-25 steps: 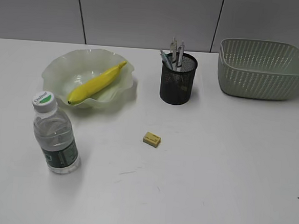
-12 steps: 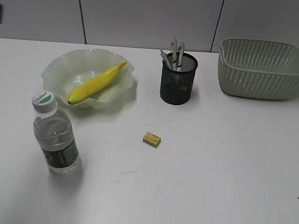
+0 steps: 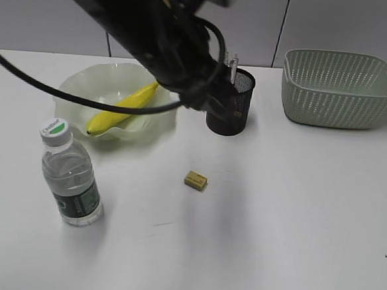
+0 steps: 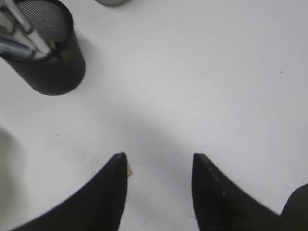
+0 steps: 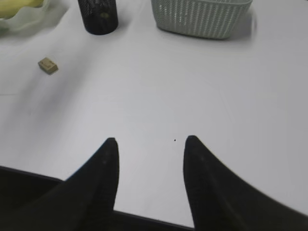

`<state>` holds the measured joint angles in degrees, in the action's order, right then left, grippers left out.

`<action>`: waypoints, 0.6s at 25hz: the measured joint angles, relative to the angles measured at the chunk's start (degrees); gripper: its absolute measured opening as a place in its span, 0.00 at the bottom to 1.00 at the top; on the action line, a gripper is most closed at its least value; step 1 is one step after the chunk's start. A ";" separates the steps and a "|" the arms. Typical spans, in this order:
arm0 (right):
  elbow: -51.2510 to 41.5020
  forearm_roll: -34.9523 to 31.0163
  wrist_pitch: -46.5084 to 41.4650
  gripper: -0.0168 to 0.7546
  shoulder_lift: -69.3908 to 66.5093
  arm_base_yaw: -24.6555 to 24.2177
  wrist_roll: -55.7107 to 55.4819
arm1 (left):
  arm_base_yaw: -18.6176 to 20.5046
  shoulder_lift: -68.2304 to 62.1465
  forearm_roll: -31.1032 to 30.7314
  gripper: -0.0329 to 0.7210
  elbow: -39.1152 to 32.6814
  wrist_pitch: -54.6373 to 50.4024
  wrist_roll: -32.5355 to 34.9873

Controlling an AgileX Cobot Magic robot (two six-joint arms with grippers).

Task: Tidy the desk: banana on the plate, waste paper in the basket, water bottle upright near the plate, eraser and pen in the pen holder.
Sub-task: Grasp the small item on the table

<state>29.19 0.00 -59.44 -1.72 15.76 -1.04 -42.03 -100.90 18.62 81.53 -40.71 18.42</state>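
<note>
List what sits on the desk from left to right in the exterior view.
water bottle → plate with the banana in it → eraser → pen holder → basket

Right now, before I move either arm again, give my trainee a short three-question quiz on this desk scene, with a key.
1. True or false: the banana lies in the plate.
2. Where is the eraser?
A. inside the pen holder
B. on the bare desk in front of the pen holder
C. in the basket
3. Fill in: the water bottle stands ____ on the desk, cap on.

Key:
1. True.
2. B. It lies well below the tip of the left tool, whose jaws stand apart with nothing between them.
3. Upright.
</note>
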 joint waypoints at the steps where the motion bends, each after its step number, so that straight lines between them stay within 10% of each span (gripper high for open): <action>1: 0.00 0.00 0.00 0.49 1.10 -0.87 0.00 | -0.44 -3.41 -0.22 0.51 2.20 -0.76 -0.26; 15: 0.00 -0.81 -0.06 0.49 2.13 -1.64 0.00 | -1.10 -24.05 -17.77 0.58 10.08 -4.52 -22.08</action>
<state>29.19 -0.81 -59.51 0.41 14.11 -1.04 -43.13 -124.96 0.84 91.61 -45.23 -3.66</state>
